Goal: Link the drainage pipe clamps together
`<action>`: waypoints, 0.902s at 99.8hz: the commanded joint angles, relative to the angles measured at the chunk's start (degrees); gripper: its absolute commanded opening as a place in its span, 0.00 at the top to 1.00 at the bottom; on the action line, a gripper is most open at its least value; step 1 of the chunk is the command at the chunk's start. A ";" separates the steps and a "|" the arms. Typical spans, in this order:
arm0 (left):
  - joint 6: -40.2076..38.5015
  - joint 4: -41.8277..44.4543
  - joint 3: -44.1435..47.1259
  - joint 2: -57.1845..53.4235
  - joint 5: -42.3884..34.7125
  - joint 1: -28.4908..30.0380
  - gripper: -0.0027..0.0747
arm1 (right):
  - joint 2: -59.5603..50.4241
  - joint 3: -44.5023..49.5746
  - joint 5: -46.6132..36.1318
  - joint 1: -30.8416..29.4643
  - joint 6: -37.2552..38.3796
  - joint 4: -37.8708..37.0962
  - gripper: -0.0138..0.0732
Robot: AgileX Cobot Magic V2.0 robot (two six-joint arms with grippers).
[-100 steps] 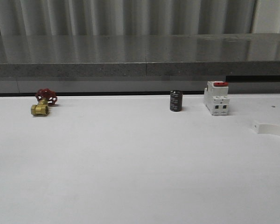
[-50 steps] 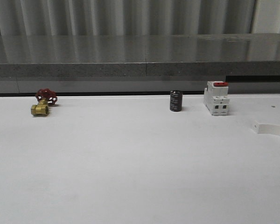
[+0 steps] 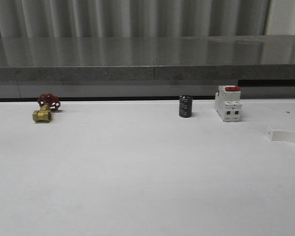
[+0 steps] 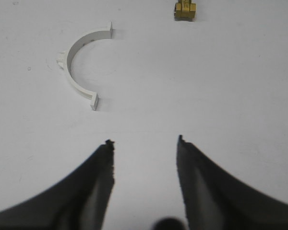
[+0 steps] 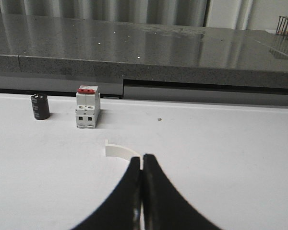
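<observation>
Two white plastic semicircular pipe clamp halves lie on the white tabletop point(image 3: 137, 172), well apart from each other. The first clamp half point(image 4: 81, 64) sits in the upper left of the left wrist view, flat on the surface with its open side turned toward the frame's centre and small tabs at both ends; the left gripper point(image 4: 144, 141) hangs short of it, jaws partly open with bare tabletop between them and nothing held. The second clamp half point(image 5: 121, 151) lies just beyond the tips of the right gripper point(image 5: 142, 158) in the right wrist view, its arc partly hidden behind the dark fingers, one tabbed end standing free; that gripper's jaws are pressed together with no gap and nothing between them. In the front view this same half point(image 3: 284, 135) shows at the right edge, cut off by the frame. There is one brass valve with a red handwheel point(image 3: 45, 109) at the left, one small black cylinder point(image 3: 185, 106) near the middle, and one white boxy breaker with a red top point(image 3: 228, 103) just to its right, all along the far edge of the tabletop.
</observation>
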 commanded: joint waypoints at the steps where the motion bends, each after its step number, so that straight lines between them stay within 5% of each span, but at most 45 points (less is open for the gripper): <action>1: -0.59 -0.36 -2.01 0.84 -3.01 -0.15 0.31 | -1.17 -0.93 -4.86 -0.03 -0.19 -0.20 0.92; 11: -0.59 -0.25 -2.01 2.60 -4.83 -0.15 0.21 | -1.17 -0.93 -4.86 -0.03 -0.19 -0.20 0.92; 43: 0.28 0.09 -10.66 21.87 -7.57 3.06 0.22 | -1.17 -0.93 -4.86 -0.03 -0.19 -0.20 0.92; 90: 12.09 -0.15 -30.51 51.99 -2.41 13.38 0.22 | -1.17 -0.93 -4.86 -0.03 -0.19 -0.20 0.92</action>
